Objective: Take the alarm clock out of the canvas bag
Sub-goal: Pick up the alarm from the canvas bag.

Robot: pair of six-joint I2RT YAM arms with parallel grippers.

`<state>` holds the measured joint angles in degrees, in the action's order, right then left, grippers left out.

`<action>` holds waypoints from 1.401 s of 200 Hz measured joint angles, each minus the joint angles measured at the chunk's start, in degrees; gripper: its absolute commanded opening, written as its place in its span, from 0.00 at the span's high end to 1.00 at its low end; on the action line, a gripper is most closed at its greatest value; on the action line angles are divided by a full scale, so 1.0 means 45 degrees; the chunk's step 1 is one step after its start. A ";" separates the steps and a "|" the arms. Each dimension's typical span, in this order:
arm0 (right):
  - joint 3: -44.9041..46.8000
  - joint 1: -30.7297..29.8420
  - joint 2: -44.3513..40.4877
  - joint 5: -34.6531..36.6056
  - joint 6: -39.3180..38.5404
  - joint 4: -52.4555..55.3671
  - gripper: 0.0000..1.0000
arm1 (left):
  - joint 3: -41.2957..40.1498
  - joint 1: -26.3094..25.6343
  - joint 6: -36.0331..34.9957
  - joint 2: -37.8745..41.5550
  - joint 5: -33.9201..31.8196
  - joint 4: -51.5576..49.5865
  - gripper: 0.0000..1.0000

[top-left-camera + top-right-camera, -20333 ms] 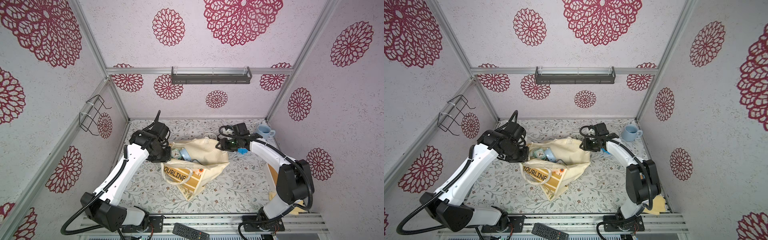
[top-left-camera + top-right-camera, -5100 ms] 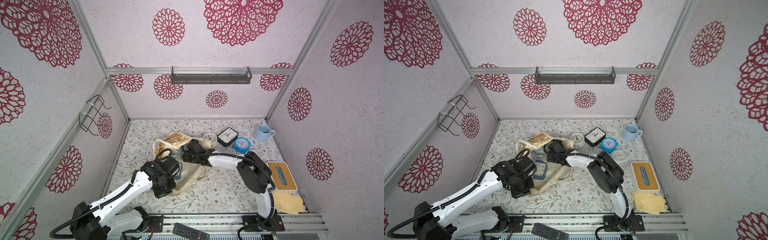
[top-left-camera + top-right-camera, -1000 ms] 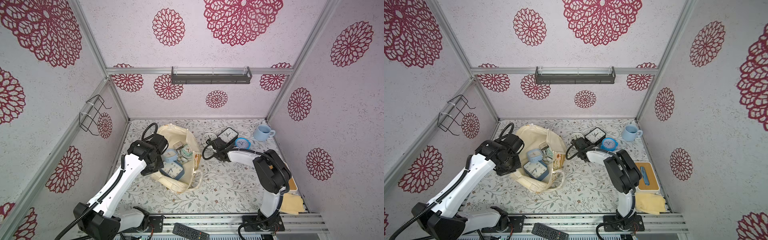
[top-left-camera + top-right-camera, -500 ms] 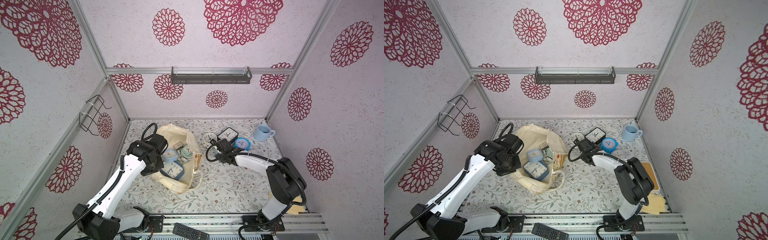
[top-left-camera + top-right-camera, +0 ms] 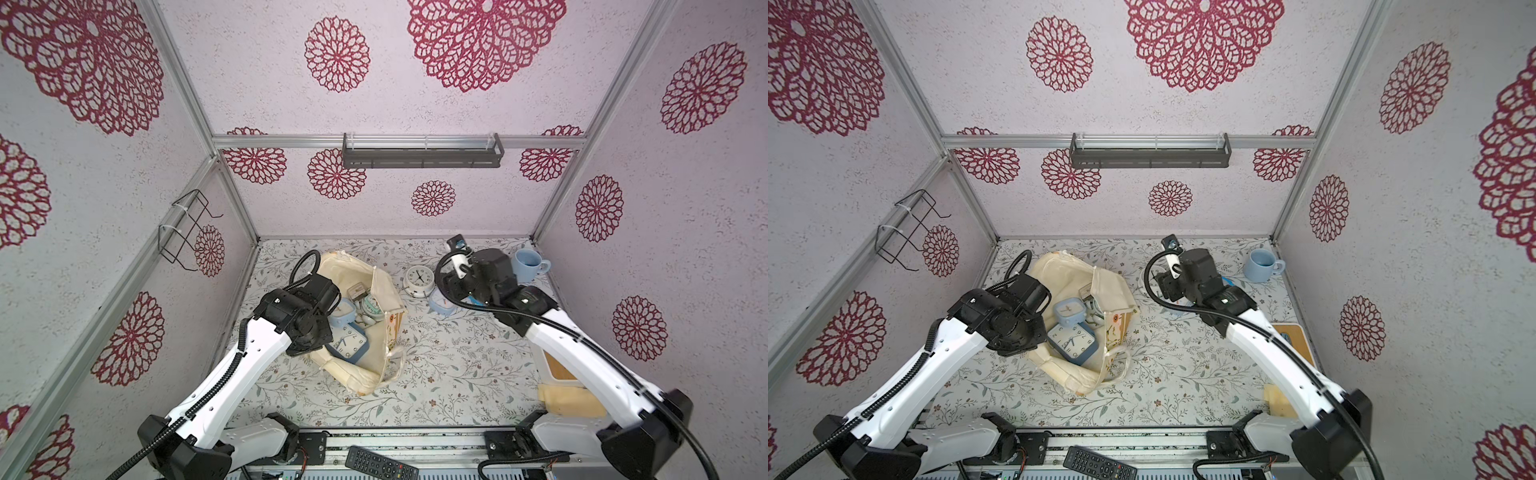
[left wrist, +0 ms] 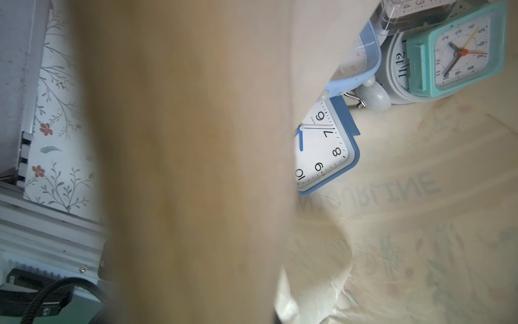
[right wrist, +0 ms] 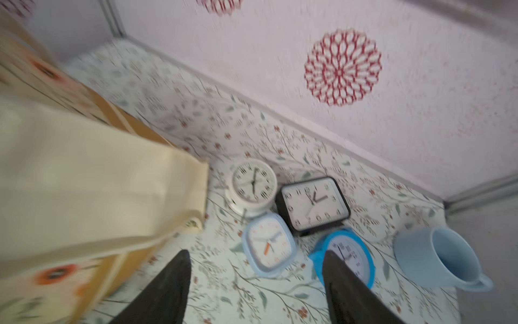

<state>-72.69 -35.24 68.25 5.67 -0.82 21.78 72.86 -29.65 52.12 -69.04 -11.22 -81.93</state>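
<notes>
Alarm clock (image 5: 347,345), blue and square, lies face-up inside the canvas bag (image 5: 365,380) in both top views; left gripper (image 5: 318,334) pinches the bag's limp rim. Left wrist: hard plastic, likely light and slick, so grab across opposite edges. Right wrist: right gripper (image 7: 255,254) spread, empty.

place: lab test cell | cues: aluminium frame (image 5: 291,141), wallpapered panels (image 5: 374,208), mounting rail (image 5: 436,440)

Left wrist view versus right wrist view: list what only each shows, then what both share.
Left wrist only: a blue-framed square clock and a teal square clock inside the cream canvas bag. Right wrist only: the open right gripper, a round white clock, a black rectangular clock, a light blue mug. Both: that bag and the floral tabletop.
</notes>
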 measured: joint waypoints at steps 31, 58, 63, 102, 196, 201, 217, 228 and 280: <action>-0.0724 -0.1885 -0.1171 -0.2166 0.3089 -0.0277 0.29 | -0.0121 -0.0073 0.0044 0.0253 0.0272 0.0321 1.00; -0.0806 -0.3711 -0.0534 -0.3492 0.5795 -0.0826 0.29 | -0.0126 -0.0228 0.0126 0.0364 0.0617 0.0578 1.00; -0.0845 -0.3949 -0.0325 -0.3643 0.6217 -0.0903 0.28 | -0.0126 -0.0287 0.0151 0.0369 0.0675 0.0607 1.00; -0.0869 -0.5027 0.2327 -0.3847 0.9078 -0.1035 0.20 | -0.0126 -0.0699 0.0481 0.0432 0.0962 0.0952 1.00; -0.1719 -0.5542 0.5022 -0.0223 1.5392 -0.1632 0.20 | -0.1404 -0.2055 0.1394 0.0918 0.0772 0.2798 1.00; -0.2011 -0.5591 0.5377 0.0092 1.5446 -0.1569 0.20 | -0.1418 -0.2171 0.1428 0.0889 0.0753 0.2895 1.00; -0.3390 -0.5795 0.6664 0.1005 1.5271 -0.0806 0.21 | -0.1418 -0.2603 0.1545 0.0797 0.0680 0.3201 1.00; -0.4522 -0.5984 0.7558 0.1802 1.4955 -0.0112 0.21 | -0.1418 -0.2875 0.1651 0.0782 0.0627 0.3332 1.00; -0.4682 -0.6785 0.7854 0.4352 1.3687 0.0515 0.18 | -0.2433 -0.3313 0.2103 0.1967 0.0423 0.3395 1.00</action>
<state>-93.76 -65.78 103.59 25.26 60.77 24.10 61.91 -44.56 61.58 -60.18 -9.32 -66.65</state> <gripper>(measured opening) 0.810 0.051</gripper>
